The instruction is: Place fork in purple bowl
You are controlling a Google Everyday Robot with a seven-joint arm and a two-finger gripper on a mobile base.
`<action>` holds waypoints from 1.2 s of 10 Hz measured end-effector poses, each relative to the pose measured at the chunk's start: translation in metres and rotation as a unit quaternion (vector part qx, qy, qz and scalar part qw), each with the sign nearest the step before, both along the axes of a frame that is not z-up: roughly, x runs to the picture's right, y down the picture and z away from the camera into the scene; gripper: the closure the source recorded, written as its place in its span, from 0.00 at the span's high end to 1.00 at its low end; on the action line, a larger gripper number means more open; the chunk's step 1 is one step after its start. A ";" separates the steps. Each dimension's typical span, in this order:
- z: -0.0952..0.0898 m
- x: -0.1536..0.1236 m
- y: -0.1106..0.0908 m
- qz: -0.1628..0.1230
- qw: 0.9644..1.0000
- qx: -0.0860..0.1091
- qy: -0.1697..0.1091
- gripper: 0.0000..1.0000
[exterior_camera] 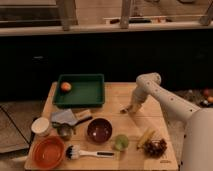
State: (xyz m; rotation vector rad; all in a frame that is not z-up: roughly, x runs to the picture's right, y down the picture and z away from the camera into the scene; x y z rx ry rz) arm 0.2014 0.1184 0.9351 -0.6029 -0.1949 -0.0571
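The purple bowl (99, 130) stands on the wooden table, left of centre and near the front. My gripper (131, 106) hangs at the end of the white arm, low over the table's middle right, well to the right of and behind the bowl. A small pale slim thing that looks like the fork (124, 110) lies at the gripper's tip, on or just above the table. I cannot tell if the gripper holds it.
A green tray (87, 97) holding an orange fruit (65, 86) sits at the back left. An orange bowl (48, 152), a white cup (40, 126), a white-handled brush (92, 153), a dark-handled utensil (83, 120), a green fruit (120, 142), a banana (145, 137) and grapes (156, 148) line the front.
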 end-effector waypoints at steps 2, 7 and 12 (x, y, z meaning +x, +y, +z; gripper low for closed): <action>0.001 -0.001 -0.001 -0.001 1.000 0.000 0.000 0.03; 0.004 0.001 0.000 0.016 1.000 -0.004 -0.002 0.03; -0.023 -0.010 -0.015 0.002 1.000 0.020 -0.016 0.03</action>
